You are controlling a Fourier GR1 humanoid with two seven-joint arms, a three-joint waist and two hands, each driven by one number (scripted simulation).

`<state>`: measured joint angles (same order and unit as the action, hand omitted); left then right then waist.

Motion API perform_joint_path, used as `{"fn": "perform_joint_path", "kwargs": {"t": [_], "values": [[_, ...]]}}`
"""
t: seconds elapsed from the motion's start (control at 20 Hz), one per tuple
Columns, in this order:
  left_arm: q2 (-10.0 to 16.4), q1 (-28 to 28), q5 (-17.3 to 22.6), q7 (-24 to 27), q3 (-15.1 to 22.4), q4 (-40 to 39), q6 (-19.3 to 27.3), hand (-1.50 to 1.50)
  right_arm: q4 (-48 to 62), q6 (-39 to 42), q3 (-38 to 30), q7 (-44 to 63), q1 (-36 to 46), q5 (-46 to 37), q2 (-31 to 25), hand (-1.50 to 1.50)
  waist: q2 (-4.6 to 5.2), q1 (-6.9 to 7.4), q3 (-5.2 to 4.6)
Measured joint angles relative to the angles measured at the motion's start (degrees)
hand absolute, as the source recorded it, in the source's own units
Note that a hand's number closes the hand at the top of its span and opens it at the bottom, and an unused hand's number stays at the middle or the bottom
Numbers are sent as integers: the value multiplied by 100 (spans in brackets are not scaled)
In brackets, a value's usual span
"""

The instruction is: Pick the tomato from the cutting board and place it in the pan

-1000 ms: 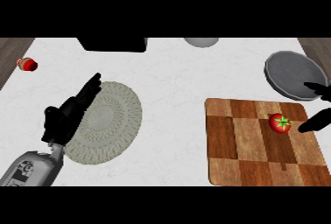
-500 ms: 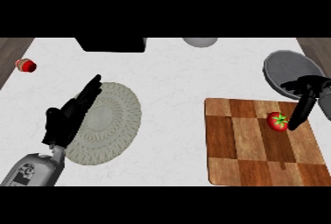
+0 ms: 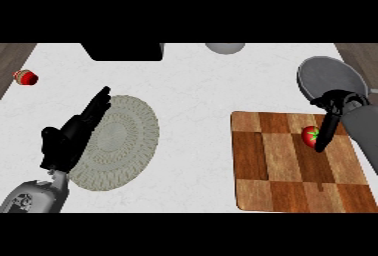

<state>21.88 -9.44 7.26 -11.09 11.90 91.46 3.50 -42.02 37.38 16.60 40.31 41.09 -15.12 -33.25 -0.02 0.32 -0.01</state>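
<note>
A red tomato [image 3: 311, 135] with a green stem lies on the wooden cutting board [image 3: 277, 167] at the right. My right hand [image 3: 334, 111] hangs over the board's upper right part, its fingers pointing down along the tomato's right side and partly covering it; they are straight, not curled round it. The grey pan [image 3: 331, 79] sits just beyond the board at the upper right, with the right hand's wrist overlapping its near rim. My left hand [image 3: 72, 132] rests open at the left, fingers up, over the edge of a round woven mat.
A round pale woven mat [image 3: 122, 141] lies left of centre. A small red item [image 3: 26, 77] sits at the far left edge. A black box [image 3: 123, 51] and a grey bowl [image 3: 224, 47] stand along the back of the white counter.
My right hand has swung in from the right edge over the pan's near rim and lowered its fingers beside the tomato. The left hand and tomato have stayed in place.
</note>
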Motion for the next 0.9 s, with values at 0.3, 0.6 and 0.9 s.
{"fn": "perform_joint_path", "kwargs": {"t": [0.3, 0.6, 0.9], "values": [[-204, -8, -206, -35, -132, -34, -125, 0, 32, -25, -126, 11, -122, -420, 209, -150, 5, -2, 1], [-375, 109, -388, 40, -297, -36, -299, 0, -69, -159, -351, -68, -371, -810, 335, -150, 5, -3, 1], [-537, 180, -582, -37, -399, 75, -378, 0, -36, -242, -497, -291, -602, -1139, 497, 150, -7, -1, -14]]}}
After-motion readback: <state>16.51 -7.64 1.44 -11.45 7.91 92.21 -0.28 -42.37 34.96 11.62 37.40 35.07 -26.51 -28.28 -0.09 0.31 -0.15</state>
